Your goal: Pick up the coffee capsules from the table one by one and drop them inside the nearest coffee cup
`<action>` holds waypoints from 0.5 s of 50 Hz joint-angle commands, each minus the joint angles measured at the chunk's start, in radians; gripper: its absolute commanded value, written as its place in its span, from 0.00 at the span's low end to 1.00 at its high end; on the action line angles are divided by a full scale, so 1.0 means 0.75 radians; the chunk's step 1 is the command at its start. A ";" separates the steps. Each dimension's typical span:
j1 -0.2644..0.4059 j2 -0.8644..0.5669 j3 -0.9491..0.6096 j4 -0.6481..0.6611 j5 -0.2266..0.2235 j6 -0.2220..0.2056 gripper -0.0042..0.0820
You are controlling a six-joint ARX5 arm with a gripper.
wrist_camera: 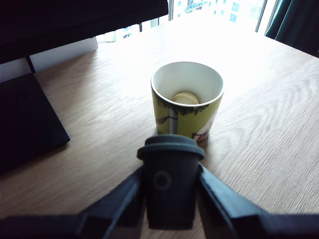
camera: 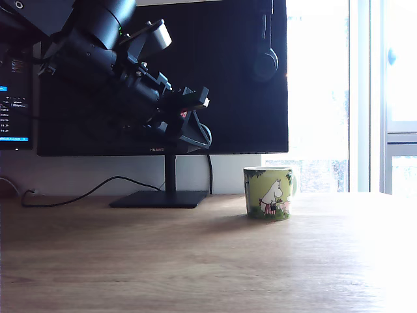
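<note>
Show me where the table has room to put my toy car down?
The table is bare in front of the coffee cup, and on both sides of it in the exterior view. It is crowded only at the back, by the monitor stand and its cable.

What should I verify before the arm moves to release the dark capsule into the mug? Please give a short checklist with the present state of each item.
1. Dark capsule gripped between the gripper fingers: ok.
2. Mug upright on the table, mouth open: ok.
3. Room inside the mug: ok, only the cream capsule lies at the bottom.
4. Gripper above the mug mouth: not ok, in the exterior view it hangs to the left of the mug.
5. Path to the mug clear: ok, bare table between.
6. Enough height over the rim: cannot tell.
</note>
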State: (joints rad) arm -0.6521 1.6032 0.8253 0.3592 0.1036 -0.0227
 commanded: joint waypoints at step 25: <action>-0.004 -0.007 0.165 -0.246 0.061 0.006 0.26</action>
State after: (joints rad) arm -0.6521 1.6032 0.9043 0.1726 0.1459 -0.0223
